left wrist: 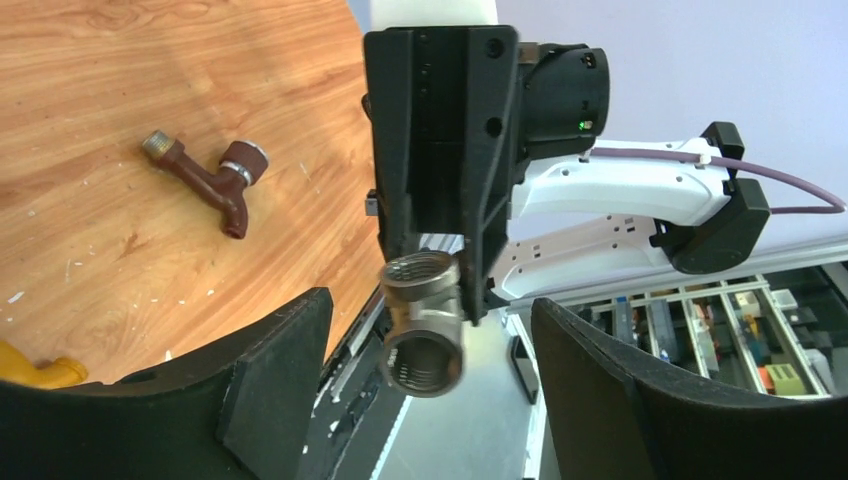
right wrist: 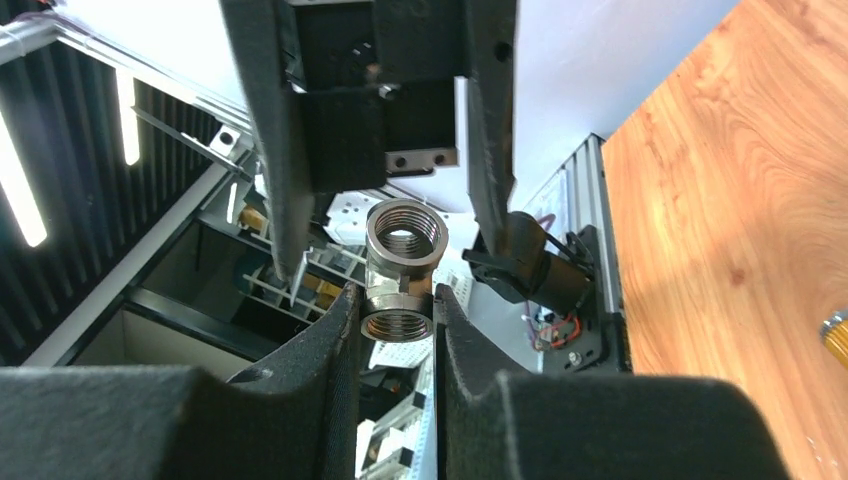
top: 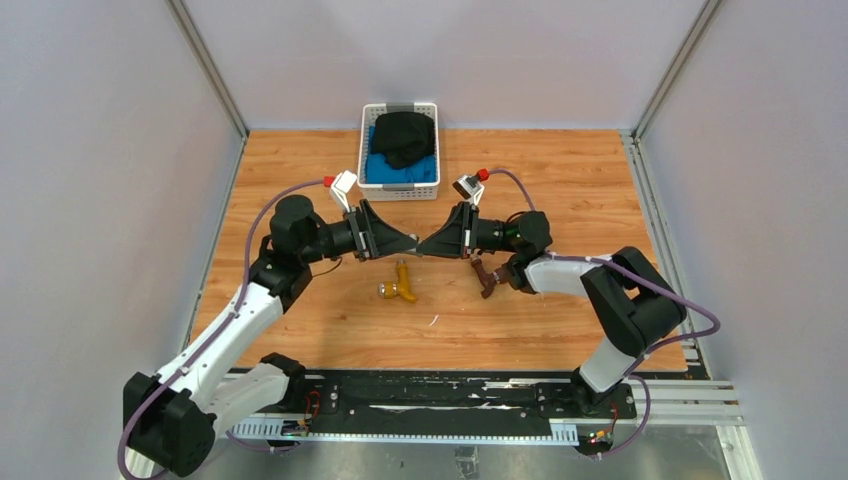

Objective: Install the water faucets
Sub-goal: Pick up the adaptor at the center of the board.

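Observation:
The brass-yellow faucet (top: 400,285) lies on the wooden table just below the two gripper tips. The reddish-brown faucet (top: 487,277) lies to its right, under the right arm; it shows in the left wrist view (left wrist: 210,175), where an end of the brass one (left wrist: 35,368) also shows. My right gripper (top: 430,245) (right wrist: 398,305) is shut on a grey metal tee fitting (right wrist: 402,270) and holds it above the table. My left gripper (top: 408,243) (left wrist: 430,340) faces it tip to tip, jaws wide open on either side of the fitting (left wrist: 422,330) without touching it.
A white basket (top: 365,150) with a black cloth (top: 403,135) and a blue cloth (top: 400,172) stands at the table's back middle. Grey walls close in the left, right and back. A black rail (top: 430,395) runs along the near edge.

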Controlling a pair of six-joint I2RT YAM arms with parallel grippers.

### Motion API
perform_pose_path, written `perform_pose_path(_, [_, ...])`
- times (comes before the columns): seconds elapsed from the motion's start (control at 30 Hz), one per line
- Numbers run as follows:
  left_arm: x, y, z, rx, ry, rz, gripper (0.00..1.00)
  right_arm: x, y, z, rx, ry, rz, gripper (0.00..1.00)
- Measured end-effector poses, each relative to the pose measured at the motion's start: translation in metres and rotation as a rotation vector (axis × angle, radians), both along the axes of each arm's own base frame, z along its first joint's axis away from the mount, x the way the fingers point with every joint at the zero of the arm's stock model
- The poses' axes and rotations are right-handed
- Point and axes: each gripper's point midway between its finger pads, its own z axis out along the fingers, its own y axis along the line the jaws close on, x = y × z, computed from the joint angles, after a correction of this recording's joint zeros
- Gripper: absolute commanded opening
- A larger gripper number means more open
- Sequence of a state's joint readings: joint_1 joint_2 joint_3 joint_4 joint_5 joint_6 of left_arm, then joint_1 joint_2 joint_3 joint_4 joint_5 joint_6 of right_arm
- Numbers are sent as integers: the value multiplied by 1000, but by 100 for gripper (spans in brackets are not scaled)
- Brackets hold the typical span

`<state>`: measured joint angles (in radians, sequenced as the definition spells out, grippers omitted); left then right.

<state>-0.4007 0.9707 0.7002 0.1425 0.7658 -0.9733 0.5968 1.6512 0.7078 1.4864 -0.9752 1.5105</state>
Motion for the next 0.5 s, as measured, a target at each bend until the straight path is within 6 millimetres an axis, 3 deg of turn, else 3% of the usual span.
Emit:
perform_pose_path(0.27, [-7,12,13,130,-112,6,89,-4,-10,-7,-104,-75,26,0])
perform_pose_path(0.5, [-18,12,7,151,-118,-51,87,-8,-14,7,-150,-206,21,0])
